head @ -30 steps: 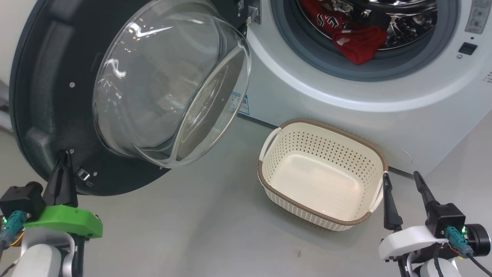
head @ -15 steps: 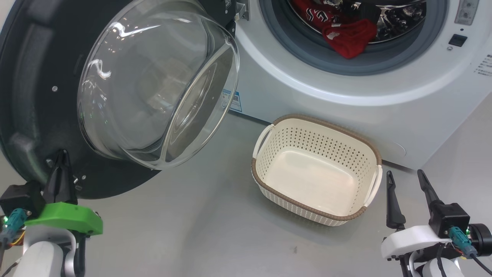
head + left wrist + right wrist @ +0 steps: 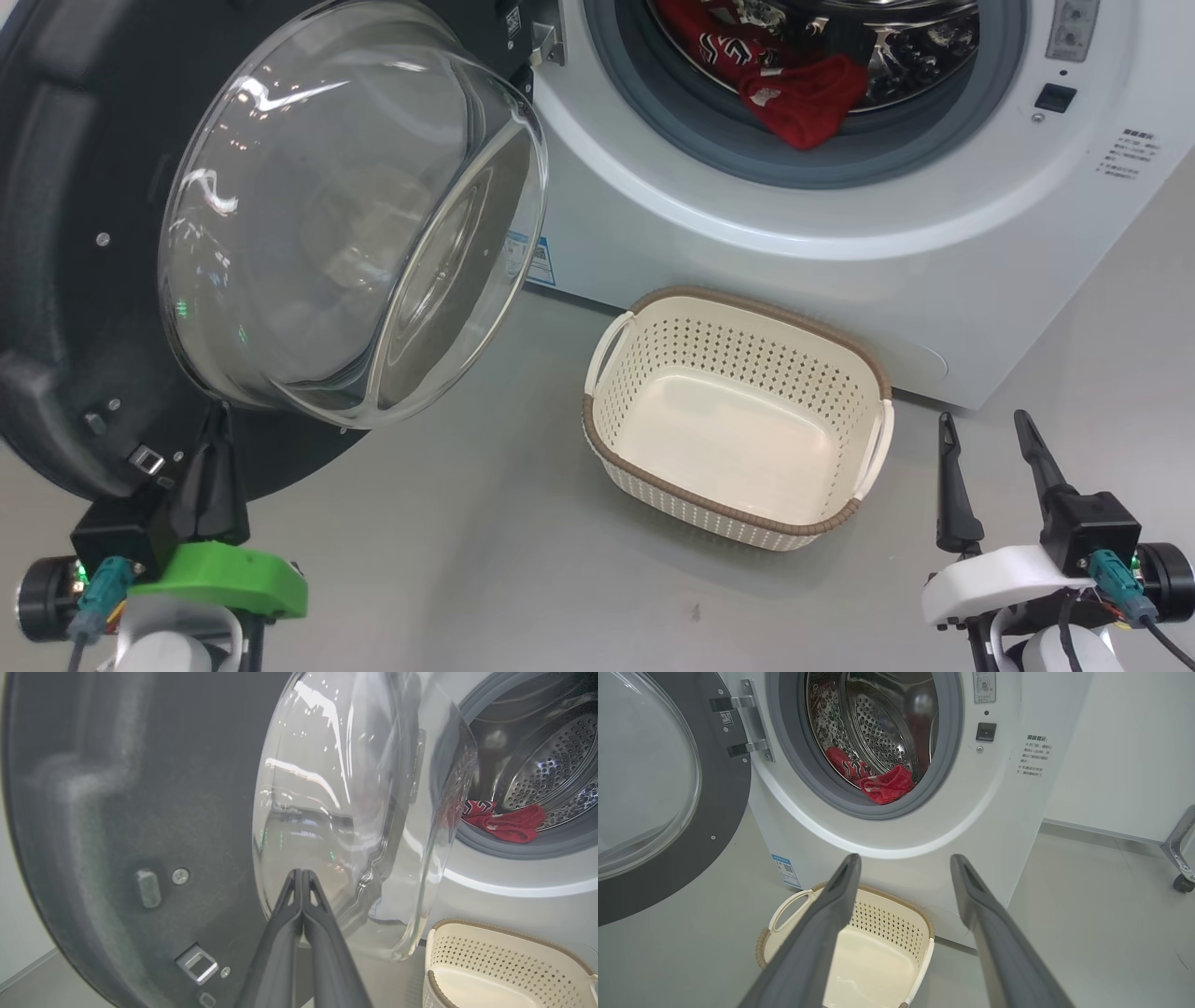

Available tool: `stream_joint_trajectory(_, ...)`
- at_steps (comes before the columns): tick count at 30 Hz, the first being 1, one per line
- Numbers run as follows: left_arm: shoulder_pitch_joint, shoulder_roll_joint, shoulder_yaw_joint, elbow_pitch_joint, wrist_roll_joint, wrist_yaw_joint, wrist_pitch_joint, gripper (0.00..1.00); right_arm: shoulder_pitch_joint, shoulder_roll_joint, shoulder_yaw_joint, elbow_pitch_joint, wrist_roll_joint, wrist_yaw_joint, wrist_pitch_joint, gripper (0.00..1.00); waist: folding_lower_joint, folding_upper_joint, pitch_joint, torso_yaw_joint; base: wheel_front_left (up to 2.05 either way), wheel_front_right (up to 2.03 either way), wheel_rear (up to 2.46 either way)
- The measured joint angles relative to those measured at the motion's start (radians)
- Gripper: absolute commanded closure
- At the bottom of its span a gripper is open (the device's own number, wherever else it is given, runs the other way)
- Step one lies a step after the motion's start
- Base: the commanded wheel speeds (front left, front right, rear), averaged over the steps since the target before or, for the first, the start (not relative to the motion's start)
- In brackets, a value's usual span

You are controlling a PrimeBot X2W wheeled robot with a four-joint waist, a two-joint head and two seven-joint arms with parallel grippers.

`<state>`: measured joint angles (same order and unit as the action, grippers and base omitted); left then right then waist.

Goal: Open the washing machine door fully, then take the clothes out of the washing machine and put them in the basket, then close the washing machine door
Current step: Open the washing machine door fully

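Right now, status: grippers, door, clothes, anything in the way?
Left gripper shut, empty, tips near washing machine door. Right gripper open, empty. Door wide open; red jersey in drum, basket empty. Drum opening unobstructed.

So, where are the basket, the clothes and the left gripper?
the basket [image 3: 747,355], head view, perforated back wall.
the clothes [image 3: 803,98], head view, red fold.
the left gripper [image 3: 299,874], left wrist view, shut fingertips.

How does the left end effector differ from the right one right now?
The left end effector is shut, fingers together; the right end effector is open, fingers apart. The left has a green mount, the right a white one. The left sits by the washing machine door, the right beside the basket. Both hold nothing.
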<state>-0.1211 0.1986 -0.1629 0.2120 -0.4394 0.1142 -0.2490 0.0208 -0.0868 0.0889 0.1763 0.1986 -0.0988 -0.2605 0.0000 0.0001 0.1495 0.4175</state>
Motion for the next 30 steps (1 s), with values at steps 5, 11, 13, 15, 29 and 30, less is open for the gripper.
stream_joint_trajectory(5, 0.046, -0.026, -0.034, -0.034, 0.000, -0.002, 0.000, 1.00, 0.000, 0.009, 0.016, -0.001, -0.001, 0.000, 0.000, 0.00, 0.0000, 0.0000, -0.008, -0.026, 0.00, 0.00, 0.00)
stream_joint_trajectory(11, 0.079, -0.048, -0.077, -0.064, 0.000, -0.023, 0.000, 1.00, 0.000, 0.016, 0.033, -0.001, -0.008, 0.001, 0.000, 0.00, 0.0000, 0.0000, -0.020, -0.073, 0.00, 0.00, 0.00)
stream_joint_trajectory(13, 0.088, -0.049, -0.092, -0.070, 0.000, -0.031, 0.000, 1.00, 0.000, 0.018, 0.040, -0.001, -0.008, 0.006, 0.000, 0.00, 0.0000, 0.0000, -0.025, -0.092, 0.00, 0.00, 0.00)
stream_joint_trajectory(15, 0.094, -0.049, -0.104, -0.075, 0.001, -0.033, 0.000, 1.00, 0.000, 0.020, 0.044, -0.001, -0.008, 0.009, 0.000, 0.00, 0.0000, 0.0000, -0.029, -0.112, 0.00, 0.00, 0.00)
stream_joint_trajectory(29, 0.131, -0.060, -0.132, -0.084, 0.001, -0.040, 0.020, 0.00, 0.006, 0.026, 0.056, -0.014, -0.008, 0.009, 0.000, 0.00, 0.0000, 0.0000, -0.069, -0.248, 0.00, 0.00, 0.00)
stream_joint_trajectory(30, 0.135, -0.061, -0.132, -0.086, 0.001, -0.040, 0.020, 0.00, 0.010, 0.026, 0.057, -0.015, -0.008, 0.009, 0.000, 0.00, 0.0000, 0.0000, -0.073, -0.257, 0.00, 0.00, 0.00)
